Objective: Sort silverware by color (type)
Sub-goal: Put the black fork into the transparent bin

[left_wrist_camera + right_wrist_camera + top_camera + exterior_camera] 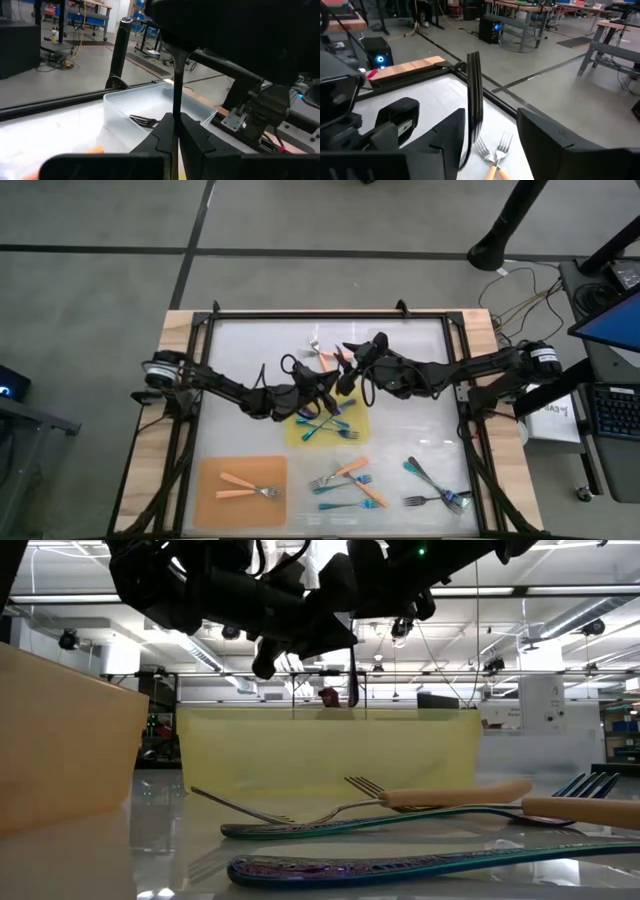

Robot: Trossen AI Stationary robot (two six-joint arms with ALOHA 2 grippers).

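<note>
The left gripper [330, 388] is clamped on a slim dark metal fork [177, 80], holding it upright above the far edge of the yellow bin [352, 436], and the fork's tined head rises between the spread fingers of the right gripper [350, 360], which meets it from the right over the middle of the glossy white tabletop [240, 380]. Just beyond them lie two orange-handled forks [495, 155] with bright silver heads; iridescent blue-teal forks [325, 426] rest in the yellow bin, and more forks lie nearer.

Both arms [330, 385] crowd table centre over yellow bin [356, 420]; far-left glass free; forks [345, 480] clutter near-right
</note>
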